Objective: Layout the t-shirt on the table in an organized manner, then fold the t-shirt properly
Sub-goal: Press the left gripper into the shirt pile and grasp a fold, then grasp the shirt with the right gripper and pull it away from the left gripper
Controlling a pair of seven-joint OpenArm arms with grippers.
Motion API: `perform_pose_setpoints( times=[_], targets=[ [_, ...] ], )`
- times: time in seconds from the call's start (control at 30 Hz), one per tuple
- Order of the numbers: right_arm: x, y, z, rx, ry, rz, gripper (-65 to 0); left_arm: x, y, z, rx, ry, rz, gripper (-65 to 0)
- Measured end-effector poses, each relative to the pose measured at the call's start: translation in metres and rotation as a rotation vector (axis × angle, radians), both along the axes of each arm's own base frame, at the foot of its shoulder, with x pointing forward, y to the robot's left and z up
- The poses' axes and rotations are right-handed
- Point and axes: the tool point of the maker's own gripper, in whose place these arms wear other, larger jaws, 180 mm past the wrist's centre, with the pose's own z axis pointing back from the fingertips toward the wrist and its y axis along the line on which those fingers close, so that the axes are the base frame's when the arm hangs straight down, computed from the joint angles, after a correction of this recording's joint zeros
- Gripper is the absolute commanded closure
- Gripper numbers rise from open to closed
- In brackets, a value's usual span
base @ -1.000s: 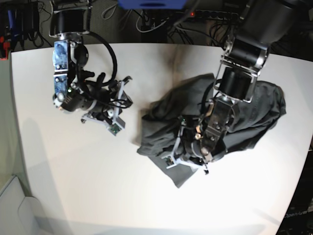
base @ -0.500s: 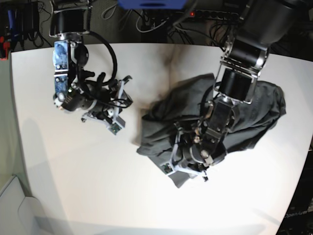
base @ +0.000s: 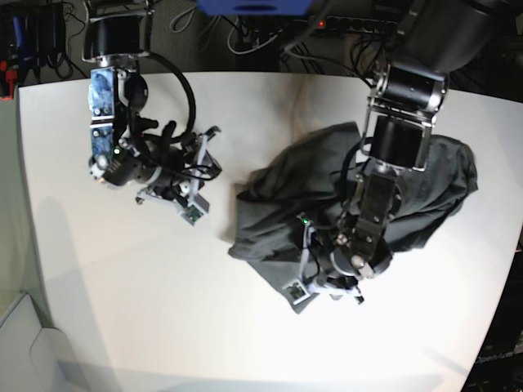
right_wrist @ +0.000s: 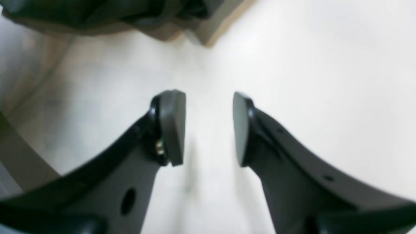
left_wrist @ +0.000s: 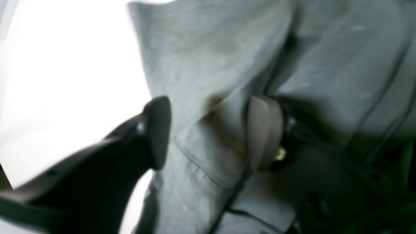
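Observation:
The dark grey t-shirt (base: 282,192) lies crumpled on the right half of the white table (base: 163,286). My left gripper (base: 315,278) is low over the shirt's near corner. In the left wrist view, the left gripper (left_wrist: 208,130) is open, its jaws straddling a stitched hem fold of the t-shirt (left_wrist: 211,65), with one pad (left_wrist: 260,130) against the cloth. My right gripper (base: 200,175) hovers over bare table to the left of the shirt. The right wrist view shows that gripper (right_wrist: 208,126) open with nothing between its fingers.
Cables and dark equipment (base: 245,33) run behind the table's far edge. Bare tabletop (right_wrist: 325,65) surrounds the right gripper. The shirt's right side reaches close to the table's right edge (base: 511,204).
My left gripper has slid toward the near corner of the shirt, and its jaws have narrowed slightly around the hem fold. The right arm has not moved.

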Motion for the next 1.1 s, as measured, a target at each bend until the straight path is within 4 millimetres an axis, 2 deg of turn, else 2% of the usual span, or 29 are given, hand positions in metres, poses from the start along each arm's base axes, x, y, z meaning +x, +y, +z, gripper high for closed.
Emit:
perform_pose_setpoints(
  times=[0.1,0.3,0.4,0.5,0.6,0.67,0.7,0.73,0.83,0.97,1.03,1.1],
  targets=[
    [0.000,0.000,0.000,0.000,0.000,0.000,-25.0,0.002,-0.004,0.003,-0.029,-0.019,-0.005,-23.1],
    [0.000,0.000,0.000,0.000,0.000,0.000,-25.0,-0.008,-0.002,-0.023,-0.033,0.057,0.003,-22.3],
    [-0.001,-0.001,-0.001,-0.003,0.004,0.000,-25.0,-0.010,-0.001,-0.027,-0.029,0.070,0.006,-20.8],
    [-0.002,-0.006,-0.002,-0.014,0.005,-0.001,-25.0,-0.009,0.000,-0.026,-0.030,0.065,0.007,-13.9],
    [-0.002,-0.005,-0.002,-0.013,0.005,0.000,-25.0,-0.009,0.002,-0.026,-0.033,0.067,0.013,-11.4],
    [-0.002,-0.005,-0.002,-0.013,0.005,0.000,-25.0,-0.006,0.006,-0.021,-0.065,0.059,0.044,-5.5],
    [-0.002,-0.005,-0.003,-0.013,0.006,0.000,-25.0,-0.003,0.012,-0.019,-0.080,0.056,0.071,-0.9],
    [-0.002,-0.005,-0.003,-0.013,0.006,0.000,-25.0,0.000,0.020,-0.017,-0.096,0.049,0.102,0.0],
    [-0.002,-0.005,-0.003,-0.014,0.006,0.000,-25.0,0.007,0.042,-0.007,-0.150,0.026,0.195,-0.6],
    [-0.002,-0.005,-0.002,-0.012,0.006,0.000,-25.0,0.020,0.067,0.023,-0.229,-0.059,0.301,-0.6],
    [-0.002,-0.005,-0.003,-0.014,0.006,-0.001,-25.0,0.025,0.088,0.042,-0.259,-0.116,0.364,-0.6],
    [-0.001,-0.006,-0.002,-0.015,0.004,-0.001,-25.0,0.027,0.121,0.064,-0.293,-0.186,0.453,-0.6]
  ],
)
